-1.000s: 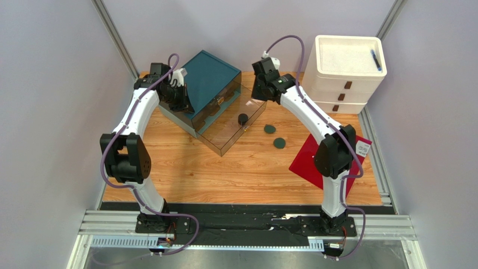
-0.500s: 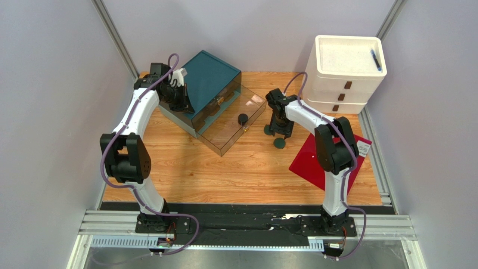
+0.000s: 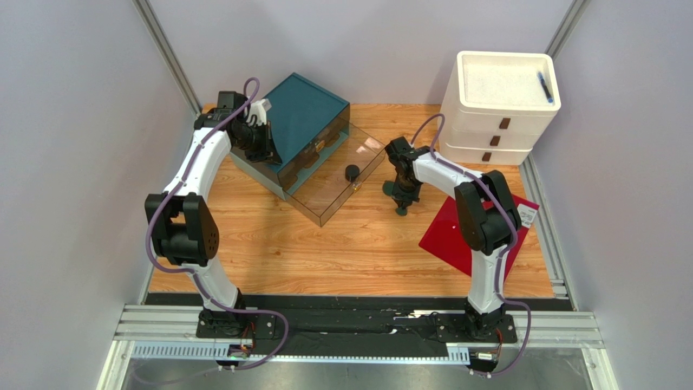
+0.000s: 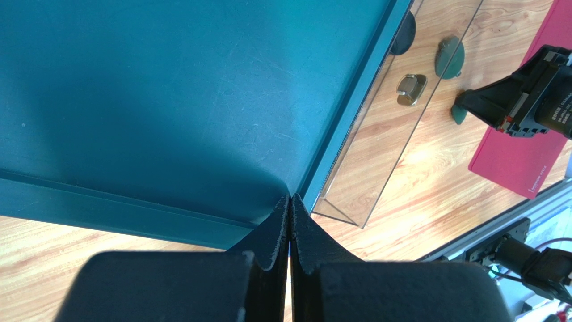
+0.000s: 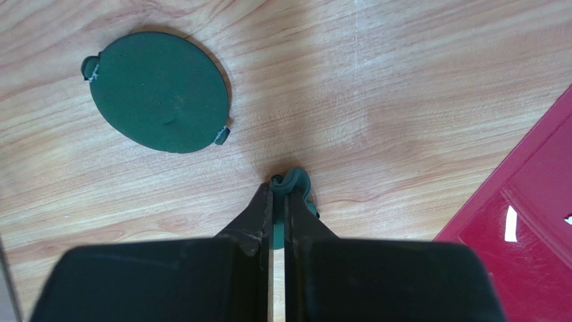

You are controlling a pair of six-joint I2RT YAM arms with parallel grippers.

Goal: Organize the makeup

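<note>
Back left of the wooden table (image 3: 325,252) there's a teal case (image 3: 305,110) sitting at an angle, lid looks a bit scuffed up close. A clear drawer (image 3: 325,195) is pulled out of its lower part toward the middle of the table, with a little brass-coloured knob (image 4: 411,89) on the clear wall. Back right corner has a white three-drawer unit (image 3: 496,122), dark handles on each drawer, and a blue pen (image 3: 544,87) lying in the tray top near its right edge. Flat red sheet (image 3: 446,236) lies tilted on the right side of the table, white label (image 3: 527,215) on it. Grey walls all round, metal rails (image 3: 358,325) along the near edge.
</note>
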